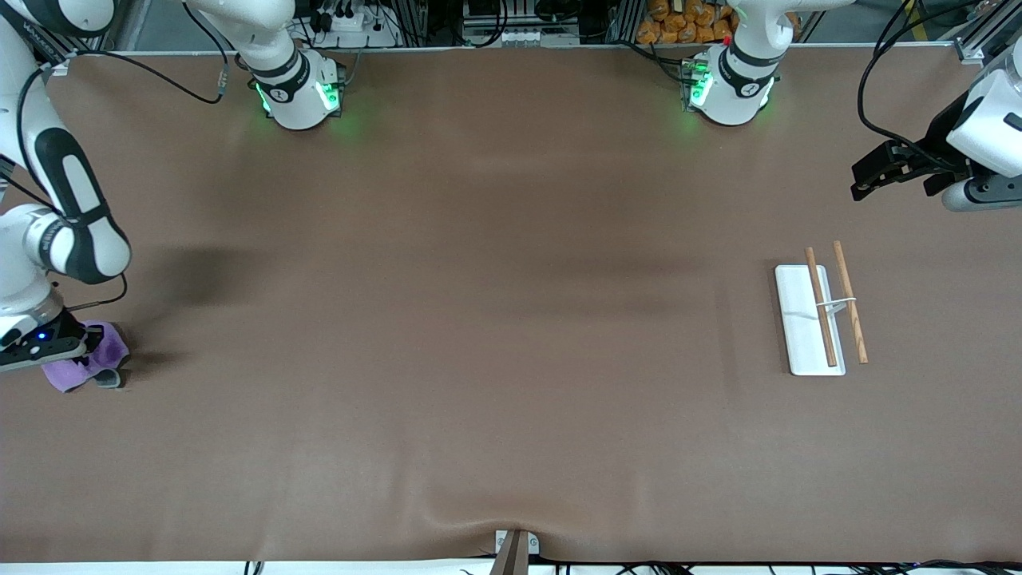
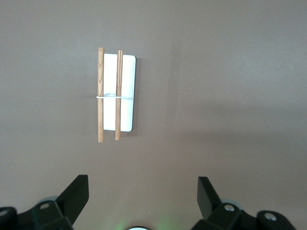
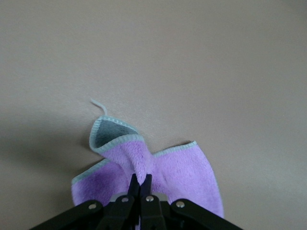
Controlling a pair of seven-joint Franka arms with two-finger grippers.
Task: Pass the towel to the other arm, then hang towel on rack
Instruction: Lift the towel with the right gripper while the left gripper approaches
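The purple towel (image 1: 77, 373) with a grey edge lies at the right arm's end of the table. My right gripper (image 1: 89, 349) is down on it and shut on a raised fold of the towel (image 3: 182, 172); the closed jaws (image 3: 140, 180) pinch the cloth near its middle, and one grey-backed corner curls up. The rack (image 1: 808, 319), a white base with two brown rods joined by a wire, stands toward the left arm's end. My left gripper (image 1: 864, 180) is open and empty, held above the table beside the rack (image 2: 125, 93), fingers wide apart around (image 2: 142, 184).
The brown table covering (image 1: 495, 335) spreads between towel and rack with nothing on it. A clamp (image 1: 515, 551) sits at the table edge nearest the front camera. The two arm bases (image 1: 299, 92) stand along the edge farthest from it.
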